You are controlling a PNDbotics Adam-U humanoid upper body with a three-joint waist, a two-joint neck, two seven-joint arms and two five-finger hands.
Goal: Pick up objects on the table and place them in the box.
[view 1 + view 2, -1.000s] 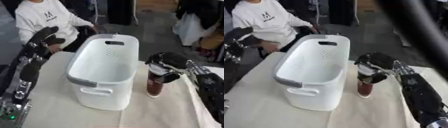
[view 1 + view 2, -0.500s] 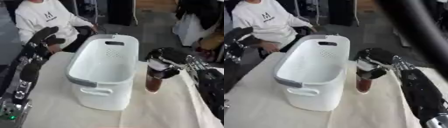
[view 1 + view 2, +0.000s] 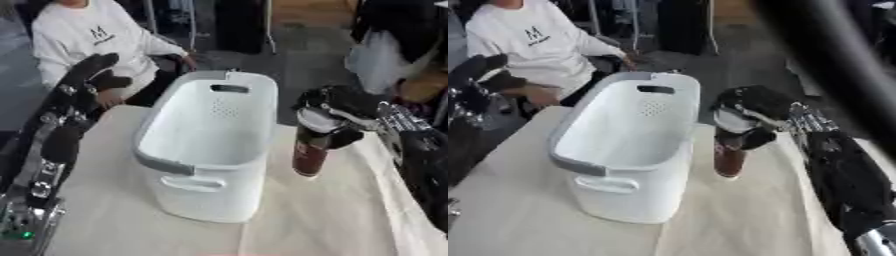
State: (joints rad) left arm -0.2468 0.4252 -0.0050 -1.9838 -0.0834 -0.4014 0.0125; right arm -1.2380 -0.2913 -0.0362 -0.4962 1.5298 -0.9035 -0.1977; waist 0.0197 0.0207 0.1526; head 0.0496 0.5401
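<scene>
The right hand (image 3: 337, 112) is wrapped around the top of a dark red paper cup (image 3: 309, 157) — fingers and thumb curled over its pale lid. The cup hangs upright just beside the right wall of the white basket (image 3: 206, 150), its base at or just off the cream tablecloth (image 3: 341, 215); contact cannot be told. Over on the left, the left hand (image 3: 86, 75) is raised beside the basket, fingers relaxed and holding nothing.
</scene>
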